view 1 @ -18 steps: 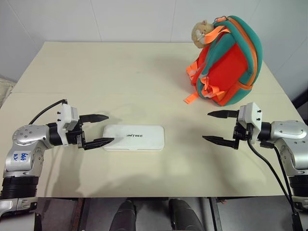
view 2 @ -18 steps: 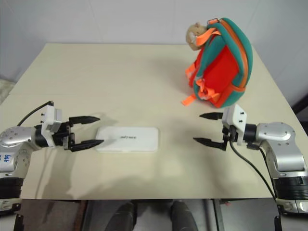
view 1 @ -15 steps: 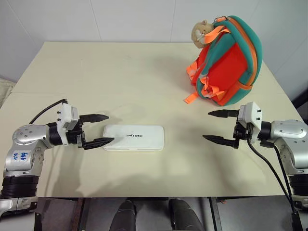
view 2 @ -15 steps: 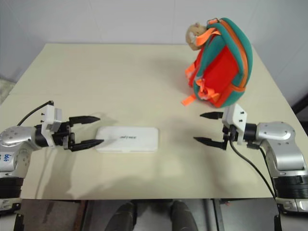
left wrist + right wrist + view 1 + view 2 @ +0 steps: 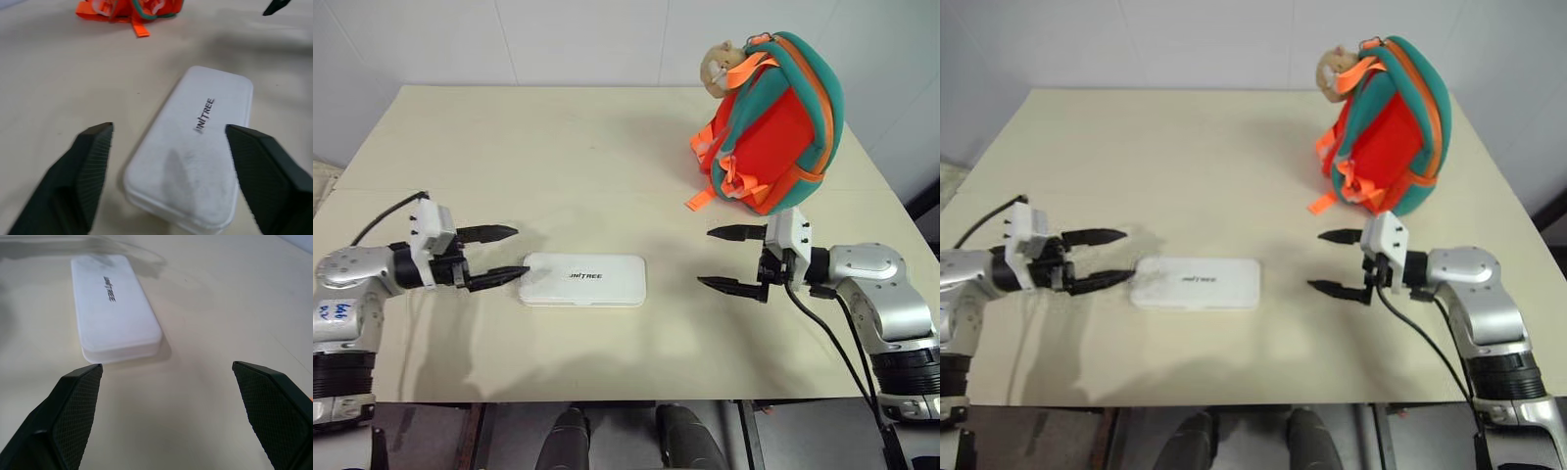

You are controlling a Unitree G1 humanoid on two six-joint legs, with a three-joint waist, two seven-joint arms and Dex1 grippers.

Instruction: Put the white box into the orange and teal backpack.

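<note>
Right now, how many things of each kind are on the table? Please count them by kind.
White box: 1
Orange and teal backpack: 1
Plush animal charm on the backpack: 1
Total: 3

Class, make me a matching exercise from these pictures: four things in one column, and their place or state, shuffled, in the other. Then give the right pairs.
Things:
1. white box
2. orange and teal backpack
3. left gripper
4. plush charm

Places or states:
A. standing upright at the table's far right
B. lying flat between the two grippers
C. hanging at the backpack's top
D. jaws open, at the box's left end

Pairs: 1-B, 2-A, 3-D, 4-C
</note>
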